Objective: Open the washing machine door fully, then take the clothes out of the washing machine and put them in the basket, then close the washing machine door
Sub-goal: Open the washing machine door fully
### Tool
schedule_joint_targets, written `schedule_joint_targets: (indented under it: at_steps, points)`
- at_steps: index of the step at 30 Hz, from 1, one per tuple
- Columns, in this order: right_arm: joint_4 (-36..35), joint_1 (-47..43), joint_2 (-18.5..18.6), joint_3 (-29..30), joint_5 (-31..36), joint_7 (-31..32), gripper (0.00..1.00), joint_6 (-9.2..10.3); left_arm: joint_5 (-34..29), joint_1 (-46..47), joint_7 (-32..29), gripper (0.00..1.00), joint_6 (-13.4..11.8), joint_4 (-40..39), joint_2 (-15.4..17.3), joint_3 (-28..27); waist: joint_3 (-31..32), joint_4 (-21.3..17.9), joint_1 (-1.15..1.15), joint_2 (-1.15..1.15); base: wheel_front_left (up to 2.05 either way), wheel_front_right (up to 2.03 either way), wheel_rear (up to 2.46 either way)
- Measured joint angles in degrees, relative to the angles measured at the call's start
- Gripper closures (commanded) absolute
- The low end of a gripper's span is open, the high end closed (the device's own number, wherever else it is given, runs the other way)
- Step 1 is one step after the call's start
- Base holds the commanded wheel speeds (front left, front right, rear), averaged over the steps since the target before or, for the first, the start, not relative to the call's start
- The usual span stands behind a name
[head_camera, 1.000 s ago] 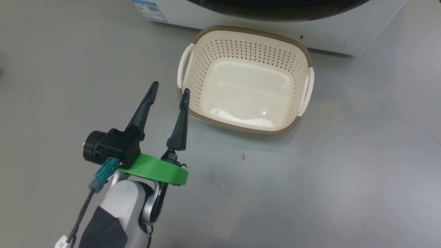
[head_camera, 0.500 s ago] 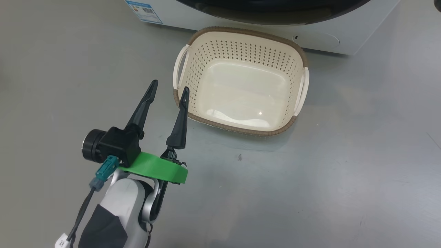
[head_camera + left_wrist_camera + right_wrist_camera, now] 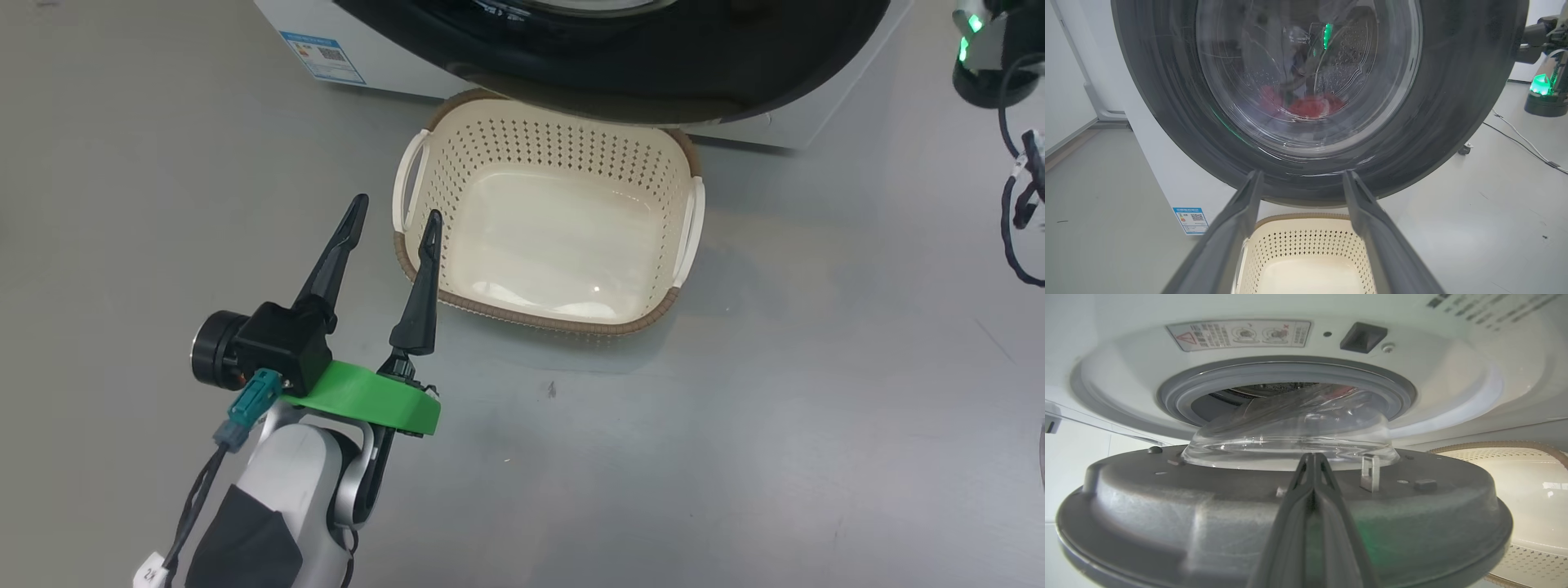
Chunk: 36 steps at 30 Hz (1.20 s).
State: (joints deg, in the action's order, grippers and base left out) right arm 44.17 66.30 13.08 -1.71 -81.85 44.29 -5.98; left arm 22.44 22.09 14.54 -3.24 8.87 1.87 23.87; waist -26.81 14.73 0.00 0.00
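washing machine door (image 3: 1167, 514) ajar. right gripper (image 3: 1312, 457) pinched closed at the door's inner face; left gripper (image 3: 397, 208) spread wide, empty, at 8 o'clock of basket (image 3: 555, 237). door likely stiff, hinged, glossy: push the inner rim. clothes (image 3: 1310, 107) behind the glass at 6 o'clock, soft, limp: pinch a fold.

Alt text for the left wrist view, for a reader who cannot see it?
The washing machine door, black rim around clear glass, spans the upper frame, red clothes showing through it. Below, the open left gripper frames a cream perforated basket.
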Motion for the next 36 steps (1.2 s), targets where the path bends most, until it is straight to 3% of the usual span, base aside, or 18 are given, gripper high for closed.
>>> schedule_joint_targets:
  at_steps: [17,36]
  points:
    - [-1.4,-10.6,-4.0,-2.5,-2.5,5.0,1.00,-0.70,-0.9,-1.7,0.2,0.00,0.0,2.4,0.0,-0.7,5.2,-1.3,0.00,0.00,0.00,0.00,0.00]
    - [-11.4,-24.8,-8.4,-6.6,-6.9,9.1,1.00,-0.96,-2.5,-6.3,0.2,0.00,0.1,5.1,0.0,-2.3,12.8,-1.4,0.00,0.00,0.00,0.00,0.00]
